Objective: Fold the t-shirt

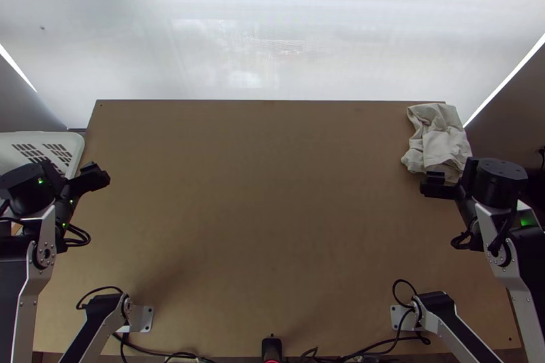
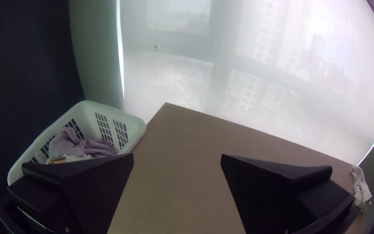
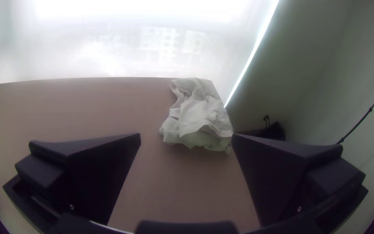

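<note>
1. Fingers: a wide gap between the pair on the left gripper, and the same on the right gripper. Nothing is pinched in either.
2. T-shirt lies bunched at the far right corner of the table, with loose folds on top and an opening toward the near side. Part of it seems to lap over the right edge.
3. Right gripper stands just to the near side of the shirt; left gripper is well apart from it, by the table's left edge and the basket with lilac cloth in it.
4. Main risk, as I judge it: the shirt slips off the corner. A nudge to the right or far side would do it, with so little wood under that side.
5. A shallow pinch could lift one top fold and leave the rest behind. A deep one could catch several layers and drag the heap along as a lump.
6. Sleeves and hem can't be told apart in this bunch, so a blind grab may end in a twisted spread and a crooked fold.
7. Reaching too far may brush the blind behind the far edge.
8. Left arm swinging low could knock the basket's rim. Better to draw the shirt to mid-table first, then bring both grippers in.
</note>
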`<state>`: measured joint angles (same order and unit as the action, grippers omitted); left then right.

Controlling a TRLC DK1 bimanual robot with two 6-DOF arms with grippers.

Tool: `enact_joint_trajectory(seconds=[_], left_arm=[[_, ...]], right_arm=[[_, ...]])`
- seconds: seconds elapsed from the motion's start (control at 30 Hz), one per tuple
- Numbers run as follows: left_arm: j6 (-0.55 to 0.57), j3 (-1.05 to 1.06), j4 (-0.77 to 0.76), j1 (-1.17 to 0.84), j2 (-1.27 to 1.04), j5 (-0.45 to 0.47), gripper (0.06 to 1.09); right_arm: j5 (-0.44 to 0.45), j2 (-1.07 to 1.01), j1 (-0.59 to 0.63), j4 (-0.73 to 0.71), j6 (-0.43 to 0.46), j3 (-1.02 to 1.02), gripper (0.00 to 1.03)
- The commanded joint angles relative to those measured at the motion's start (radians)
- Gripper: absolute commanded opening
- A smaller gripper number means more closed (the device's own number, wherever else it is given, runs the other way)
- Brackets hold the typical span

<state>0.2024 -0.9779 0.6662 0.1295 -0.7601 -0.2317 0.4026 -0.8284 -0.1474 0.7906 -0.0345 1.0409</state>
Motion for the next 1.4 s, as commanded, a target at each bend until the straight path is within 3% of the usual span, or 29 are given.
enact_joint_trajectory(seconds=[0.0, 0.1, 0.27, 0.47, 0.8, 1.07, 1.37], left_arm=[[-0.008, -0.067, 0.016, 0.05, 0.012, 0.002, 1.04], [-0.018, -0.064, 0.016, 0.065, -0.012, 0.002, 1.04], [-0.144, -0.053, 0.041, 0.16, -0.07, 0.002, 1.04], [-0.178, -0.047, -0.005, 0.34, -0.128, 0.002, 1.04], [-0.337, -0.005, -0.255, 0.682, -0.364, 0.022, 1.03], [-0.365, -0.013, -0.487, 0.831, -0.667, 0.019, 1.03], [-0.345, -0.067, -0.571, 1.026, -0.913, -0.001, 1.04]], right_arm=[[-0.053, -0.064, 0.005, 0.045, -0.004, 0.041, 0.98], [-0.085, -0.087, 0.002, 0.058, -0.024, 0.045, 0.98], [-0.093, -0.12, -0.004, 0.058, -0.024, 0.039, 0.98], [-0.096, -0.138, -0.02, 0.045, -0.027, -0.002, 0.98], [-0.1, -0.143, -0.029, 0.035, -0.031, -0.022, 0.98], [-0.102, -0.144, -0.029, 0.047, -0.028, -0.028, 0.98], [-0.102, -0.153, -0.027, 0.05, -0.024, -0.038, 0.98]])
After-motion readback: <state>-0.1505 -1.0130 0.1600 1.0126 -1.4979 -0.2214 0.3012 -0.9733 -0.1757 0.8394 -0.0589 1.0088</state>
